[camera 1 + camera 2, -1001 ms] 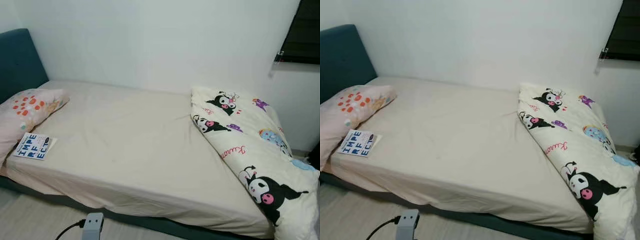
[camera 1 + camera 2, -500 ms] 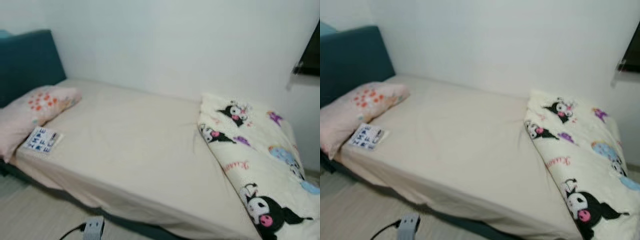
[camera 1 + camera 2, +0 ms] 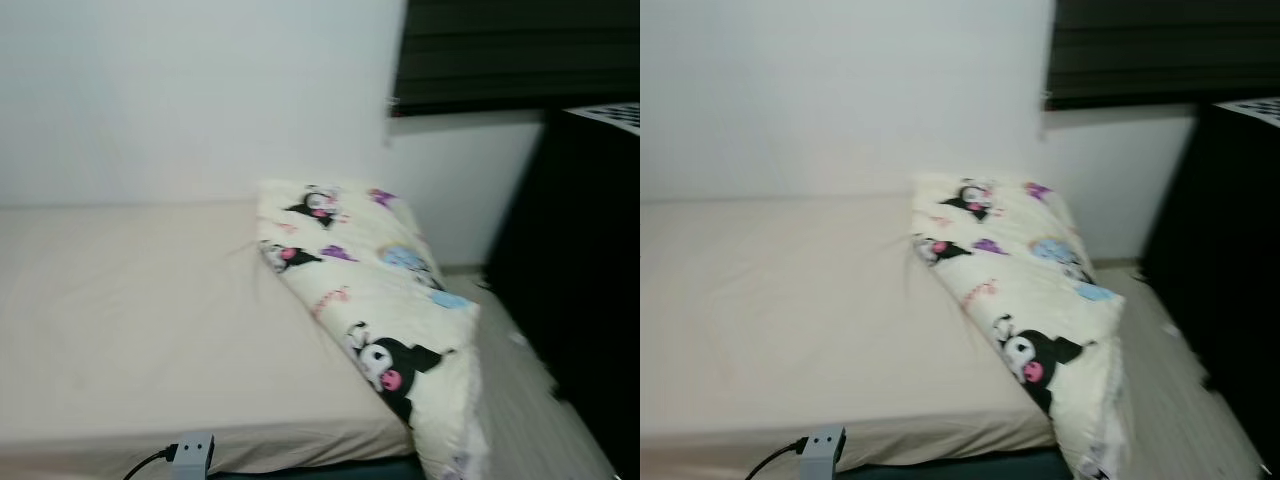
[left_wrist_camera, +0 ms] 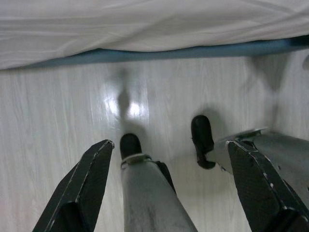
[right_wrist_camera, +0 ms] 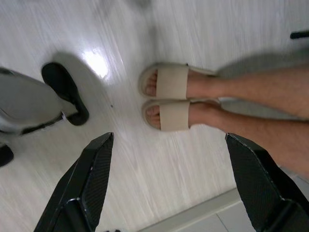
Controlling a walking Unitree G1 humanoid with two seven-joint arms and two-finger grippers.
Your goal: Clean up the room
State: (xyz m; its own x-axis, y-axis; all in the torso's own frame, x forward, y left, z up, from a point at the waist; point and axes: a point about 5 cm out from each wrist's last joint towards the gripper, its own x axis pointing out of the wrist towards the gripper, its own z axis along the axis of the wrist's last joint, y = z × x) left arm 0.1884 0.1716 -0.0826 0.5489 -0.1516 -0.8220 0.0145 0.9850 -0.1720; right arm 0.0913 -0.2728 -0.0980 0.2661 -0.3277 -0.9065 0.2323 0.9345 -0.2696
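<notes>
Lying on the bed (image 3: 130, 330) at its right end: folded duvet (image 3: 370, 300), cream-white, printed with black-and-pink cartoon figures plus purple and blue motifs. Long axis running from the wall (image 3: 180, 100) toward the bed's near edge, near end drooping over the mattress corner toward the pale wood-look floor (image 3: 520, 400). Bed covered by a plain cream sheet, faintly creased; dark teal frame showing under the near edge. Blurred overall.

Beyond the duvet: dark window blind (image 3: 510, 50) high on the wall; tall black furniture (image 3: 590, 270) at far right, details not readable.

At the lower edge, just before the bed: small grey plug-like block (image 3: 192, 452) with a black cable (image 3: 145, 466) attached.

Left pincer (image 4: 171, 183): hanging low above the floor, fingers spread wide, nothing between them; robot's grey legs and black feet (image 4: 130, 145) below it, sheet hem and teal frame ahead.

Right pincer (image 5: 174, 186): likewise hanging over the floor, fingers spread wide, holding nothing; beneath it a person's bare legs and feet in beige slide sandals (image 5: 166, 99), beside one black robot foot (image 5: 65, 92).
</notes>
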